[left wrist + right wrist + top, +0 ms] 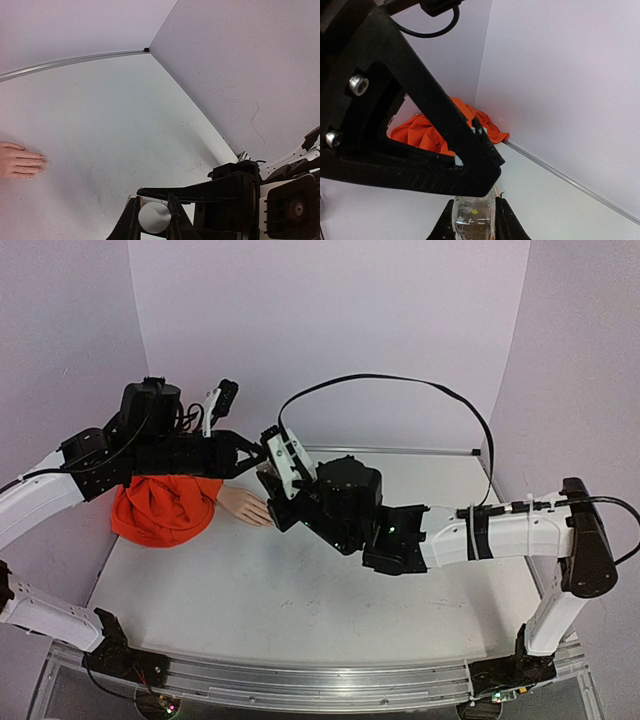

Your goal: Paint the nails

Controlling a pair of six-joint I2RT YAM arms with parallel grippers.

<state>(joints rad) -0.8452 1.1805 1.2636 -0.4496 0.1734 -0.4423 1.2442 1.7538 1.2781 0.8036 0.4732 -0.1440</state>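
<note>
Top external view first: both arms reach in over the white counter and meet near its back left part. The mannequin hand lies flat there, its orange sleeve bunched up by the left wall and partly under the left arm. Its fingertips point right, toward the spot where the two arms come together, and the right arm's black wrist sits just beside them.

From the left wrist camera you can see the left fingers drawn in narrow on a round silvery cap, one finger on each side of it. The nails show at the far left edge of that view. They are tiny, at the ends of the pale fingers resting on the counter, well apart from the cap. I can't make out any colour on them from here.

The right wrist camera shows the right fingers closed on a small clear bottle, which stands upright between them with a yellow speck on its glass. The black frame of the left arm's grasping end hangs directly above the bottle and hides its top. Behind it, the orange cloth lies in the corner against the wall.
</note>
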